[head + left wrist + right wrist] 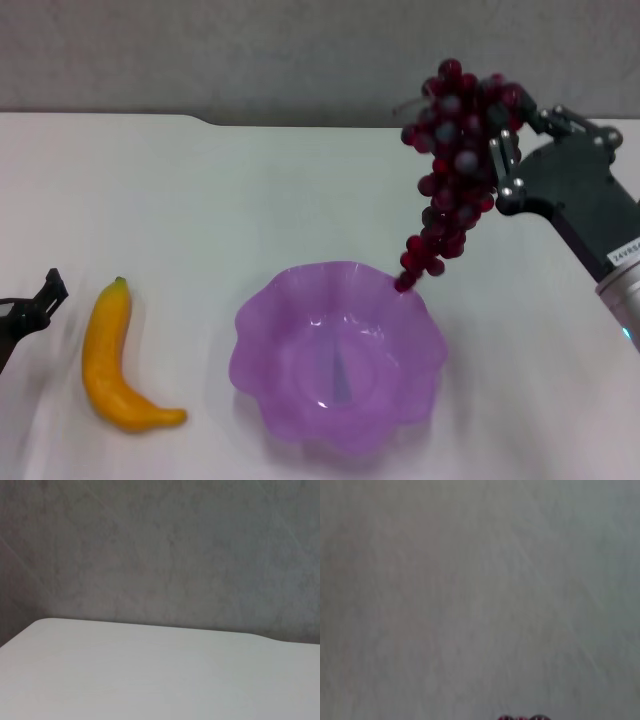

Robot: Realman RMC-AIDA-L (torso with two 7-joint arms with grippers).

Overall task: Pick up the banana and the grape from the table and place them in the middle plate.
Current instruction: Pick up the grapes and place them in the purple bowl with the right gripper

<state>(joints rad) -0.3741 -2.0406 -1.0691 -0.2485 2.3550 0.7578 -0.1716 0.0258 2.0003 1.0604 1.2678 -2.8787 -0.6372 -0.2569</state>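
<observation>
A long bunch of dark red grapes [455, 165] hangs in the air from my right gripper [508, 135], which is shut on its upper part. The bunch's lower tip dangles just above the far right rim of the purple scalloped plate [262, 330], which sits at the front middle of the white table [200, 200]. The yellow banana [110, 355] lies on the table left of the plate. My left gripper [35, 305] is at the far left edge, close to the banana's left side. A few grapes [522, 718] peek into the right wrist view.
A grey wall [160, 550] stands behind the table [150, 675]. The table's far edge has a shallow notch [215, 122].
</observation>
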